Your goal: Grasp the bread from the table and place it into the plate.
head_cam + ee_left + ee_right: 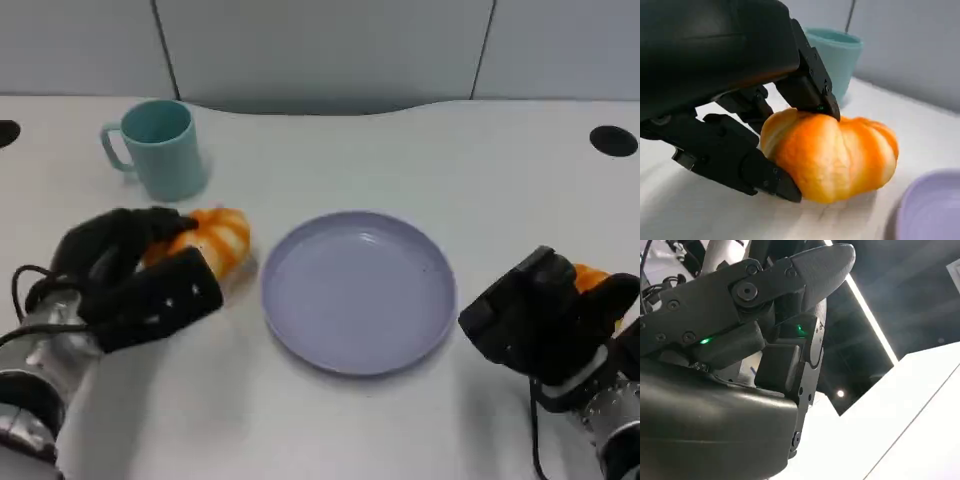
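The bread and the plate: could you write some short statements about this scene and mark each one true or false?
1. The left hand grips the bread. True.
2. The bread already lies in the plate. False: it is on the table, beside the plate.
3. The cup is teal. True.
4. The cup stands inside the plate. False: it stands on the table, apart from it.

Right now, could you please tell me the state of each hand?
Left hand: closed on the bread, which still sits on the table.
Right hand: fingers curled in; whether it holds anything cannot be told.
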